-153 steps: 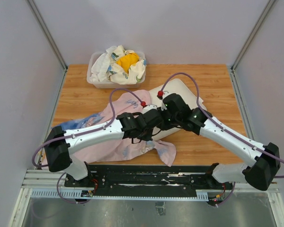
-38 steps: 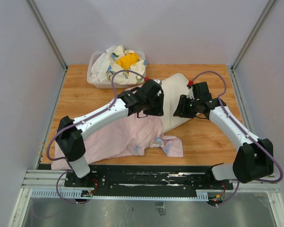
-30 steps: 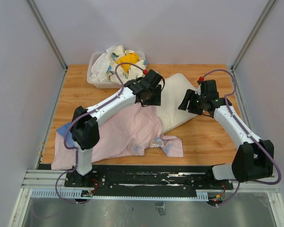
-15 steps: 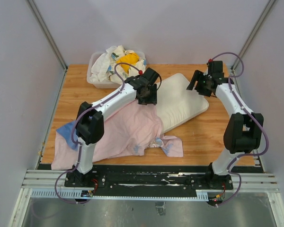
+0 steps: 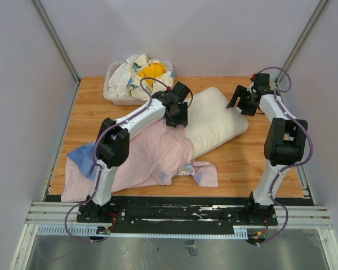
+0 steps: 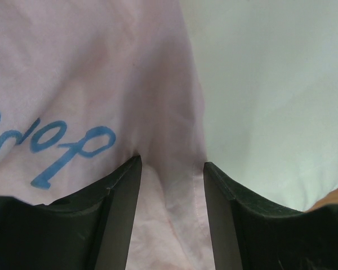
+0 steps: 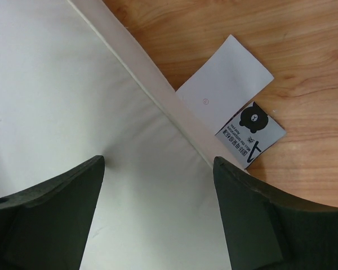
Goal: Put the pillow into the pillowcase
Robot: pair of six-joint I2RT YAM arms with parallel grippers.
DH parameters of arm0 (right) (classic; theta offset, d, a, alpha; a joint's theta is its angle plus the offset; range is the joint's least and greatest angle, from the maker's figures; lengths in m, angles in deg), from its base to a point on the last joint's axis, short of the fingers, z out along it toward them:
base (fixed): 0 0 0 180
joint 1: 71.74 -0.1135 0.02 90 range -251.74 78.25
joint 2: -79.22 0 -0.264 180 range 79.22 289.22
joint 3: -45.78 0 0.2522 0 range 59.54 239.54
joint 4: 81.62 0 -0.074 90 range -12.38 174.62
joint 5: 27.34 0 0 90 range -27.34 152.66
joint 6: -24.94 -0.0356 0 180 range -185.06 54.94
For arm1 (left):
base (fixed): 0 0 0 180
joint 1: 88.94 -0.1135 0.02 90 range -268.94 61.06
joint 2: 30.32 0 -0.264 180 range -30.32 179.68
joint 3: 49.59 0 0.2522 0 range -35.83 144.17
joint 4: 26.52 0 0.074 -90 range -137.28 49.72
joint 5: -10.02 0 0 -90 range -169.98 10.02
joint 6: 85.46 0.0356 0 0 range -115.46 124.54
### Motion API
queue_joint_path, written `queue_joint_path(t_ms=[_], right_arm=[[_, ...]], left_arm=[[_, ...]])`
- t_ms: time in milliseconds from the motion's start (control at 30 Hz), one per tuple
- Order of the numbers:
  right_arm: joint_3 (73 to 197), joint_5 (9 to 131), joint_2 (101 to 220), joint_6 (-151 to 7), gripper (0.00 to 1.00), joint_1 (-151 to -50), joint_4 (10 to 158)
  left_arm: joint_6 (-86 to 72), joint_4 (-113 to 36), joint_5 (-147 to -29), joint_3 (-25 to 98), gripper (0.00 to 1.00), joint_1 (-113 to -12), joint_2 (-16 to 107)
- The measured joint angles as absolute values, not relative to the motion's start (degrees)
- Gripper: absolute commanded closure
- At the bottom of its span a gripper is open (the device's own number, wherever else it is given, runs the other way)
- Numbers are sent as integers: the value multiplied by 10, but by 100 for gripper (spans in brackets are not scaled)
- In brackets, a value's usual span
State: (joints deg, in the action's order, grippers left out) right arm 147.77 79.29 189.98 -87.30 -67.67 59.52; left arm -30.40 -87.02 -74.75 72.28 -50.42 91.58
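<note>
The soft pillow (image 5: 214,118) is lying on the surface (image 5: 259,163), one end under the limp pillowcase (image 5: 152,154); left tool (image 6: 172,163) is half open around its hem, right tool (image 7: 158,160) is hanging open over the squashy tagged corner.

Pillow (image 5: 217,119): cream, soft, lying flat, slanted; near-left end under pillowcase. Pillowcase (image 5: 149,160): pink side up, crumpled, blue at edges.
</note>
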Motion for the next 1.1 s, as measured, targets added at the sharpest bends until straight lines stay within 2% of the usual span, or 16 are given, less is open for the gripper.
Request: queue_joint_path(t_ms=[367,500,667,700,733,800,1100], right_arm=[[1495,906,1979,-874,19,-651,651],[1477,953,1982,-876,26,-648,685],[1433,997,1975,-887,53,-649,739],[1424,1003,1971,-889,75,-649,746],[1411,1011,1966,-894,87,-649,756],[1395,1025,1954,-898,98,-651,766],[1324,1030,1894,-903,99,-664,784]], left_arm=[[-304,-869,-767,723,48,-515,918],[-304,-869,-771,722,49,-518,918],[-304,-865,-774,717,49,-521,918],[-304,-865,-775,716,49,-521,918],[-304,-863,-775,713,49,-522,918],[-304,-861,-775,708,49,-522,918],[-298,-865,-765,692,47,-524,911]])
